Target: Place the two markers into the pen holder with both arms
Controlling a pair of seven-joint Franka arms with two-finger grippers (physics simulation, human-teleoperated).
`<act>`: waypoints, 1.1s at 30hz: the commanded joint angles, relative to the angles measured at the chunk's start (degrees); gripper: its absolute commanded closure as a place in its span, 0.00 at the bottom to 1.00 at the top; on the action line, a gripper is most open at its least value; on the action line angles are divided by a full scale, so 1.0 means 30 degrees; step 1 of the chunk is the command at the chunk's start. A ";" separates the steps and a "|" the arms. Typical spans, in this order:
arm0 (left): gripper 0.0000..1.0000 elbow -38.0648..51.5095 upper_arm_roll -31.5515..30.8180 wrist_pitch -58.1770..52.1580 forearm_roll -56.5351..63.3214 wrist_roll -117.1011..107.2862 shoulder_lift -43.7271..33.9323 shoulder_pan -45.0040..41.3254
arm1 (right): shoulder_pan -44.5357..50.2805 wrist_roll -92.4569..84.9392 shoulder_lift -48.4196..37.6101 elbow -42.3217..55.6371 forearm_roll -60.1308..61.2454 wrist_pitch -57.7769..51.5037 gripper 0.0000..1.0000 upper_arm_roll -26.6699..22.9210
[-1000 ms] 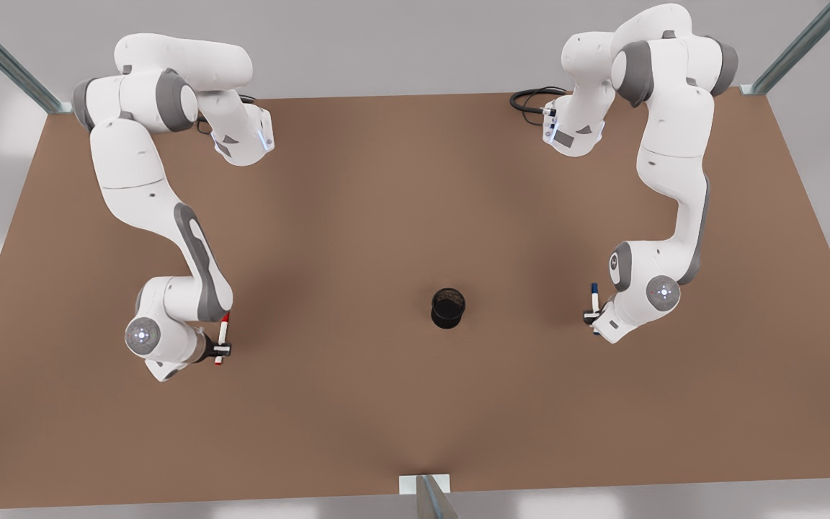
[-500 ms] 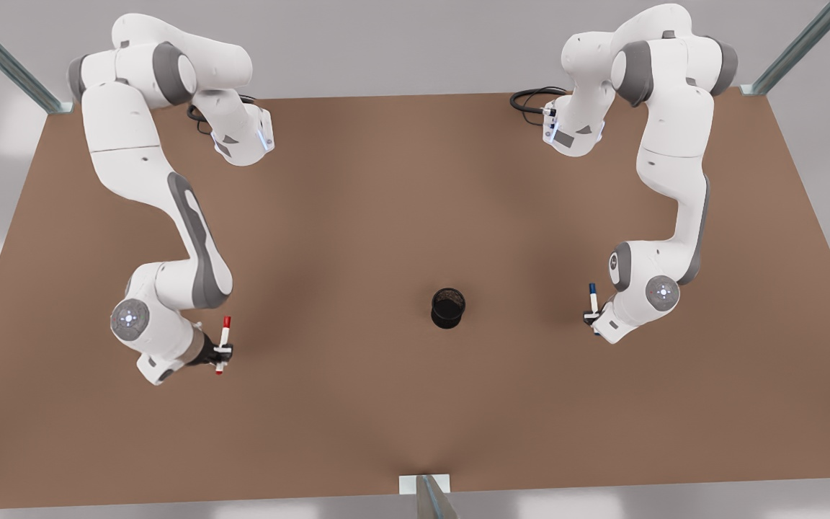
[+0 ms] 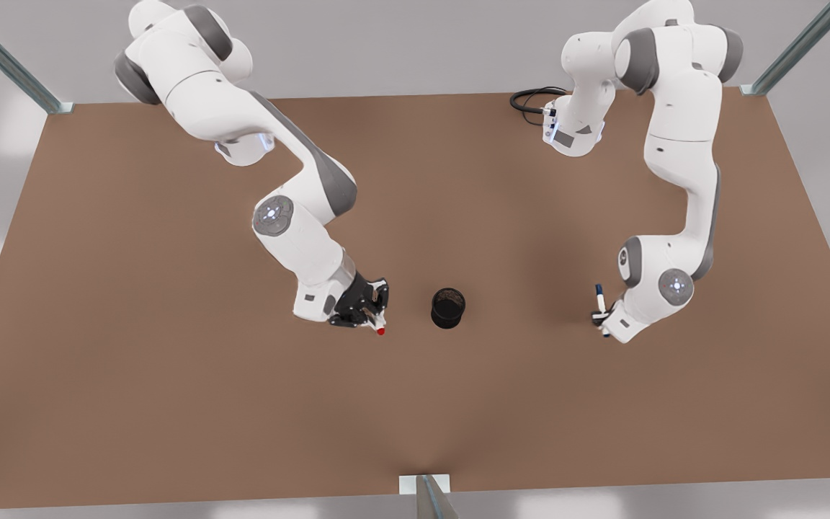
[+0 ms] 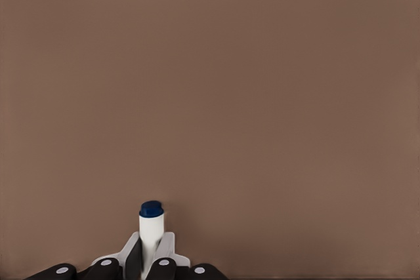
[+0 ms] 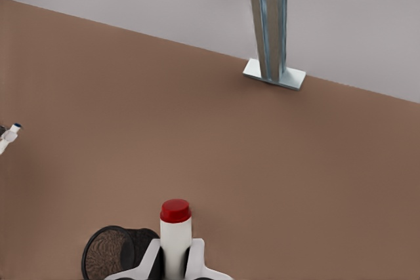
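The black mesh pen holder [image 3: 448,308] stands upright near the table's middle. Just to its left in the front view, my right gripper [image 3: 374,316] is shut on the red-capped marker [image 3: 380,331]. The right wrist view shows that marker [image 5: 175,227] between the fingers [image 5: 152,261], red cap outward, with the pen holder [image 5: 113,254] close beside it. On the front view's right, my left gripper [image 3: 599,316] is shut on the blue-capped marker [image 3: 599,294], well clear of the holder. In the left wrist view the blue-capped marker [image 4: 151,226] pokes out of the fingers [image 4: 165,256] above bare table.
The brown table [image 3: 170,432] is bare around the holder. A metal post [image 3: 422,496] stands at the near edge, also seen as a post [image 5: 269,24] in the right wrist view. A black cable [image 3: 530,97] lies by the base on the front view's right.
My right arm has swung from the front view's left toward the pen holder, carrying the red-capped marker. My left arm with the blue-capped marker has shifted only slightly.
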 commanded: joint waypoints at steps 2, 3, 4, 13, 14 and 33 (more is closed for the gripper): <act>0.79 0.0009 0.0012 -0.0878 -0.0290 0.3242 -0.0582 0.0168 | 0.1382 0.5107 0.0558 0.0033 -0.0286 0.5828 0.79 -0.0013; 0.79 0.0009 0.0012 -0.1402 -0.0290 0.3566 -0.0875 0.0168 | 0.1967 0.5078 0.1026 0.0033 -0.0257 0.7409 0.79 -0.0013; 0.79 0.0097 -0.0018 -0.2663 -0.0319 0.3595 -0.1637 0.0138 | 0.2935 0.5078 0.1496 0.0003 -0.0285 0.8907 0.79 -0.0276; 0.79 0.0741 -0.0076 -0.6503 -0.2604 0.6379 -0.3865 0.0109 | 0.6071 0.4961 0.5597 0.2523 -0.3419 1.5235 0.79 -0.2943; 0.79 0.0741 -0.0076 -0.6503 -0.2633 0.6350 -0.3865 0.0050 | 0.6012 0.4932 0.5803 0.1734 -0.3684 1.6554 0.79 -0.2972; 0.79 0.0683 -0.0106 -0.6503 -0.3014 0.6232 -0.3747 -0.0125 | 0.6246 0.4581 0.5130 -0.4537 -0.3860 2.1243 0.79 -0.3441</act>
